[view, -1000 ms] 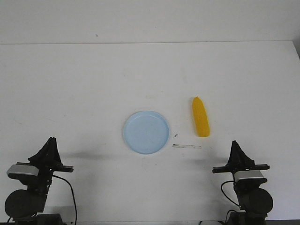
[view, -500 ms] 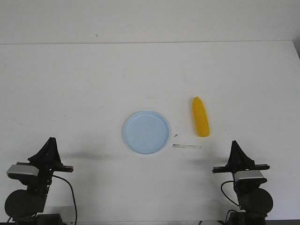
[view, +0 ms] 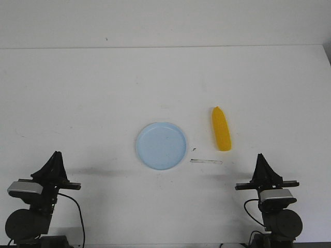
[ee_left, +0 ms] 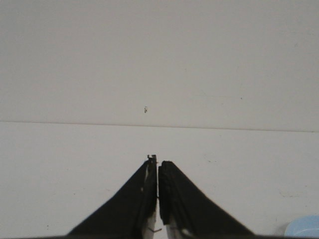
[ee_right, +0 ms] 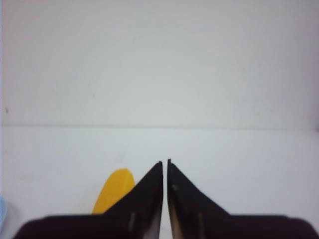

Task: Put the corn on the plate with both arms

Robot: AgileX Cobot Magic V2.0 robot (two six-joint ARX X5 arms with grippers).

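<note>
The yellow corn (view: 221, 129) lies on the white table just right of the pale blue plate (view: 161, 145), its pointed end away from me. It does not touch the plate. My left gripper (view: 55, 155) is shut and empty at the front left, well short of the plate. My right gripper (view: 260, 157) is shut and empty at the front right, short of the corn and a little right of it. In the right wrist view the corn (ee_right: 115, 192) shows beside the shut gripper (ee_right: 165, 162). In the left wrist view the shut gripper (ee_left: 158, 160) points over bare table, with the plate's edge (ee_left: 305, 226) in the corner.
A thin grey strip (view: 206, 161) and a small dark speck (view: 194, 149) lie on the table between the plate and the corn, toward me. The table's far edge (view: 165, 47) meets a white wall.
The right arm has risen very slightly in the front view. The corn, the plate and the left arm have not moved.
</note>
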